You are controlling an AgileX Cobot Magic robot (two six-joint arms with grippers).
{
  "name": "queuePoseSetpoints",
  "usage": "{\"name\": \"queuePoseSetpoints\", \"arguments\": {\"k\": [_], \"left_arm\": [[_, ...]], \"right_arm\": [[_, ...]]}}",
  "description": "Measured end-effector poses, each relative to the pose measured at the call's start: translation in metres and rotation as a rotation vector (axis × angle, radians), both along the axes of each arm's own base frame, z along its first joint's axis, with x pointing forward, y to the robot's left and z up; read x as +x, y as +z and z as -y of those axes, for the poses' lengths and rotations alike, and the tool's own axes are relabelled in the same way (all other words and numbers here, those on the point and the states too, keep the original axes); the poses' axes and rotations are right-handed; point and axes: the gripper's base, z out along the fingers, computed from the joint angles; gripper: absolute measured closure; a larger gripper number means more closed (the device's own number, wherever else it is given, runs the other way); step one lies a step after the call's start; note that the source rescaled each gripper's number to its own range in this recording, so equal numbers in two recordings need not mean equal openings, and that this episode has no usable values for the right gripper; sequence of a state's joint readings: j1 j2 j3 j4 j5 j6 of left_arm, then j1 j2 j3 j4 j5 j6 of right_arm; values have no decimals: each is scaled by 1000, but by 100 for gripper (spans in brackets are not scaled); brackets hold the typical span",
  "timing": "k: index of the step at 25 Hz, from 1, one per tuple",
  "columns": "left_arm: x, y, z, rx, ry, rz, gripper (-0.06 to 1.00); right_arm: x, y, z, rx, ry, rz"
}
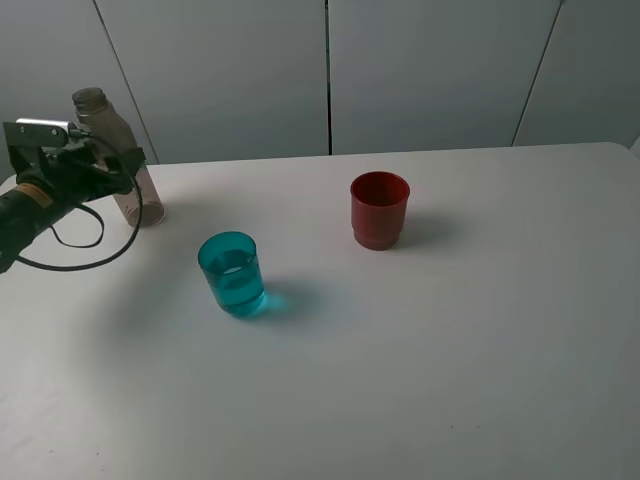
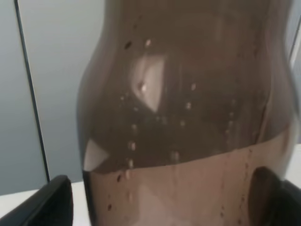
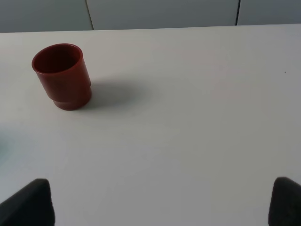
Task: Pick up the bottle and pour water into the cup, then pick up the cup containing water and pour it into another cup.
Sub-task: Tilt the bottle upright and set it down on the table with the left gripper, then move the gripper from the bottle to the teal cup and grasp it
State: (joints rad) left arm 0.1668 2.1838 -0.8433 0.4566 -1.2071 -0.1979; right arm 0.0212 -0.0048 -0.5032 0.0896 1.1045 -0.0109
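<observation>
Spread wide around the upright bottle (image 1: 140,195), gripping nothing, with the filled teal cup (image 1: 232,272) standing upright to the right of this left claw (image 1: 115,165).

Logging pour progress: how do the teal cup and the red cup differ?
The teal cup is translucent and holds water; the red cup is opaque and looks empty. The teal cup has smooth sides, the red cup a stepped base. Both stand upright on the table.

No legible text, label, brand or number on bottle (image 1: 141,200), teal cup (image 1: 232,275), red cup (image 1: 379,210) or desk (image 1: 450,350).
</observation>
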Motion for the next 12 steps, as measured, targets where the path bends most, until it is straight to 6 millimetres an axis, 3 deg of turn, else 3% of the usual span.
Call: {"name": "queuePoseSetpoints", "arguments": {"k": [6,12], "left_arm": [[0,56,3,56,-30,105,-3],[-10,110,24,101,-108,108,-4]], "right_arm": [[0,0,0,0,0,0],[0,0,0,2,-1,0]]}}
